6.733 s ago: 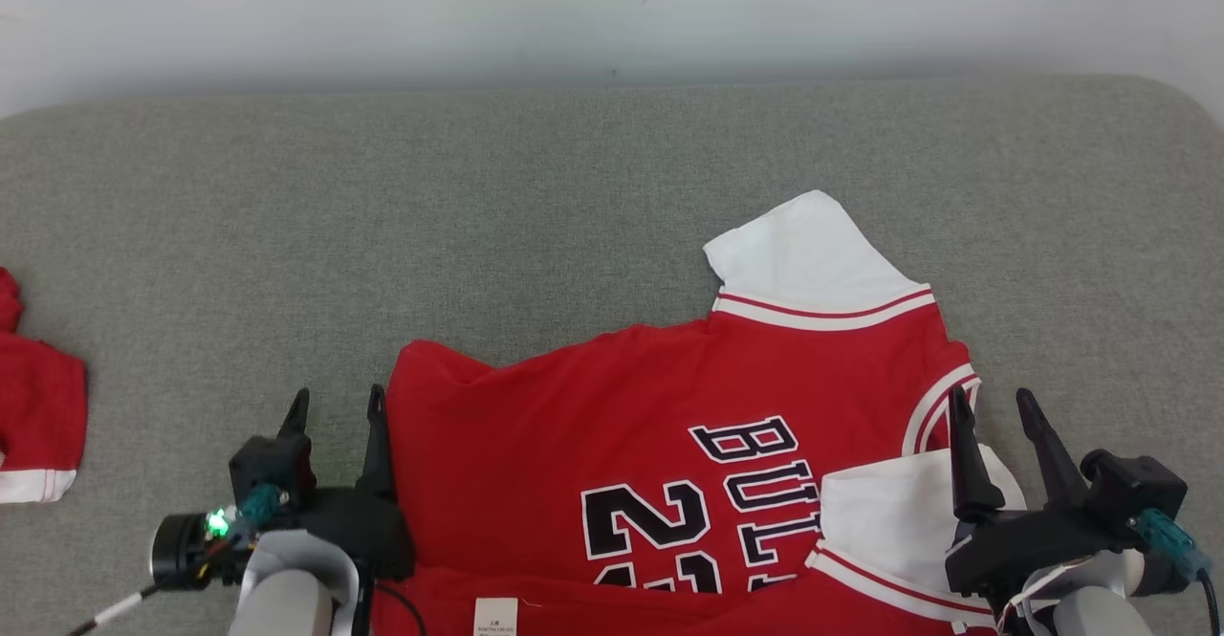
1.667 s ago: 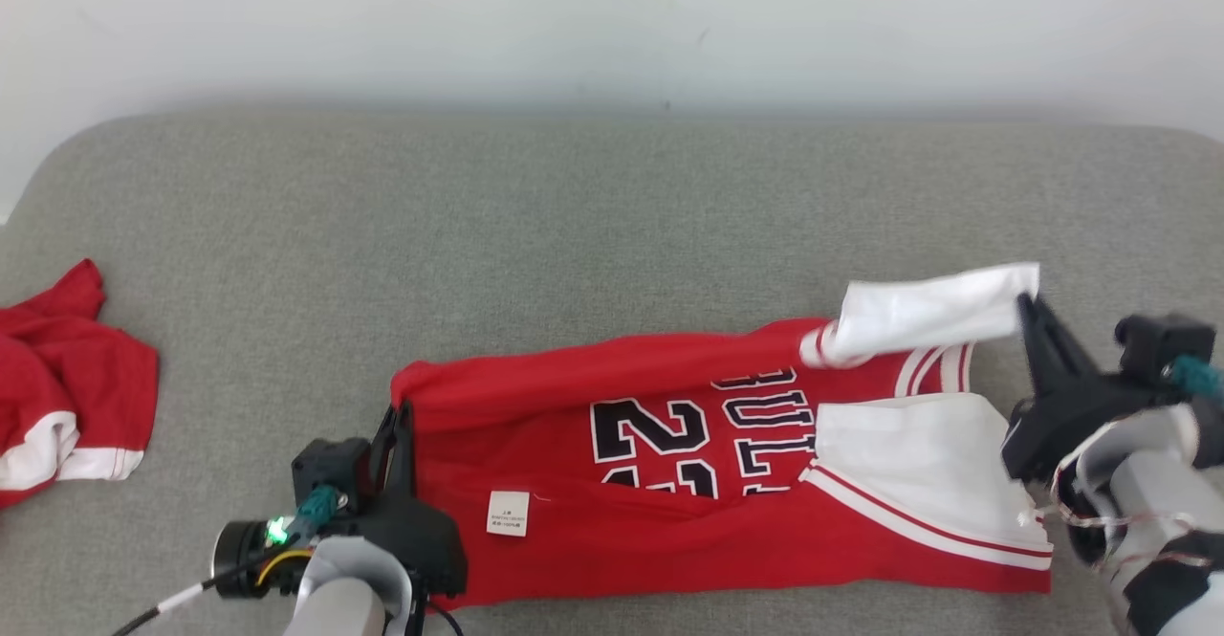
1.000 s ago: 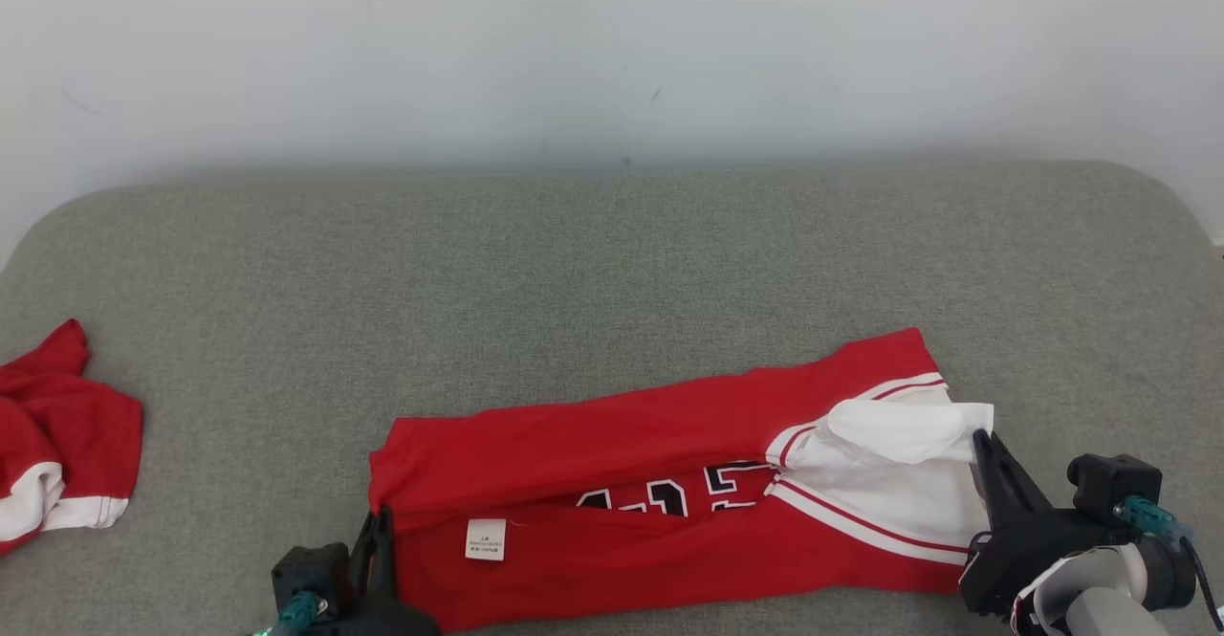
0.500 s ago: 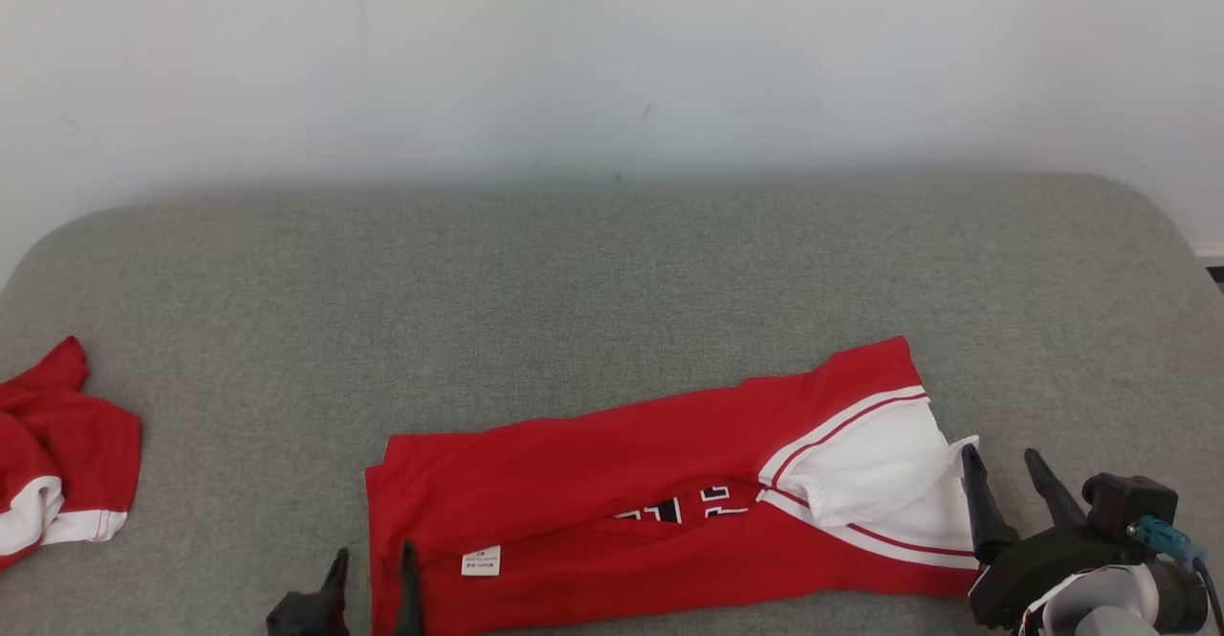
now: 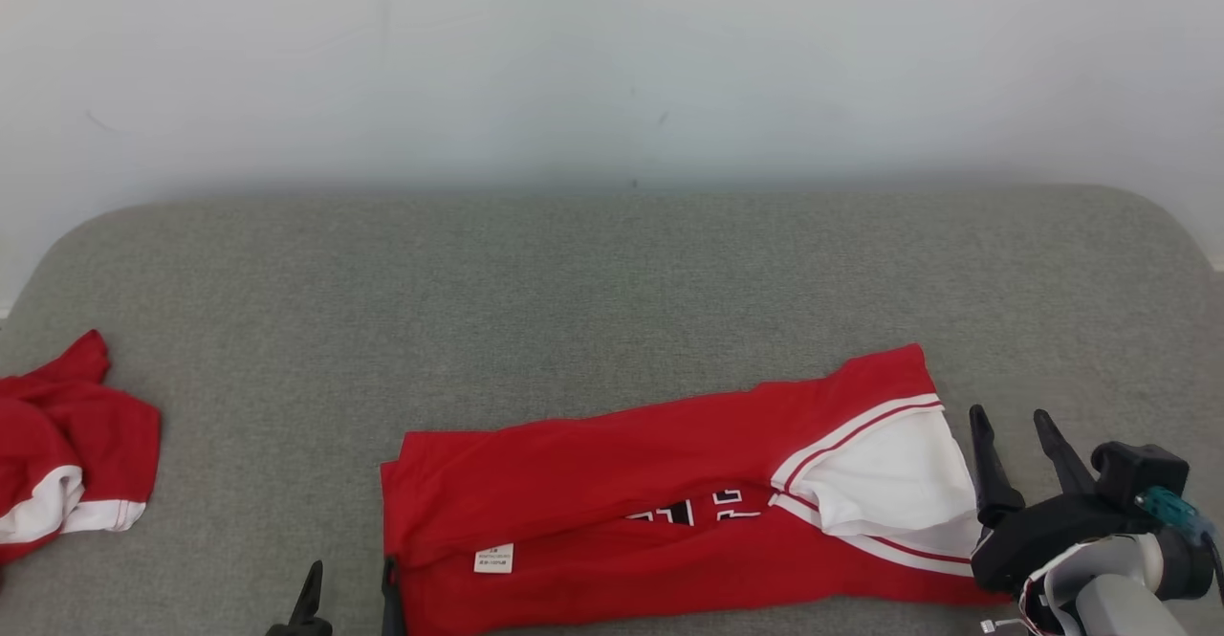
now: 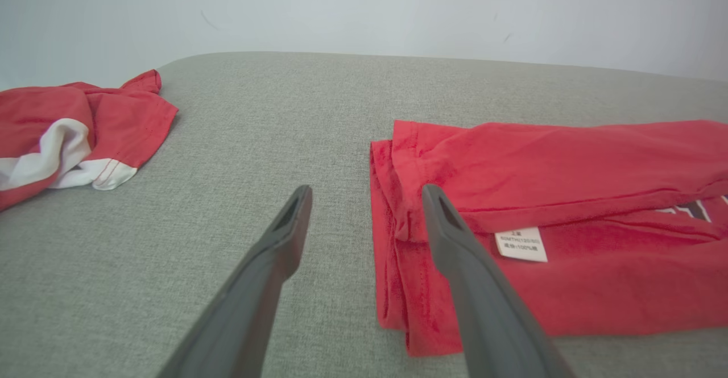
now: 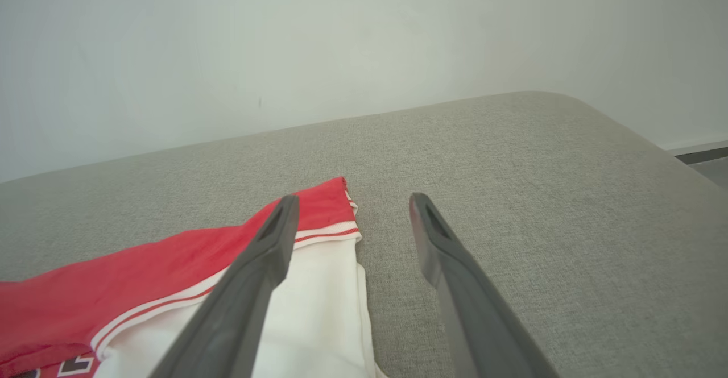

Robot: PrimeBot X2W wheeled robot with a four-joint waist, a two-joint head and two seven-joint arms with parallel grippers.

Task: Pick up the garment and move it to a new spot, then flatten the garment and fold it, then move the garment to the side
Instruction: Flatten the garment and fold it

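Folded red-and-white cloth jersey (image 5: 612,464): between left gripper (image 5: 350,574) and right gripper (image 5: 1010,416), fingers spread, empty; careless regrasp could drag fold open.

Both our arms sit low, fingers pointing forward. Left gripper (image 5: 350,577) at lower left edge, jaws spread wide. Right gripper (image 5: 1009,418) at lower right, jaws equally wide, pale forearm (image 5: 1100,603) behind it.

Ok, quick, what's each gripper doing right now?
Left gripper: open, nothing held, at the garment's edge.
Right gripper: open, nothing held, beside the garment.
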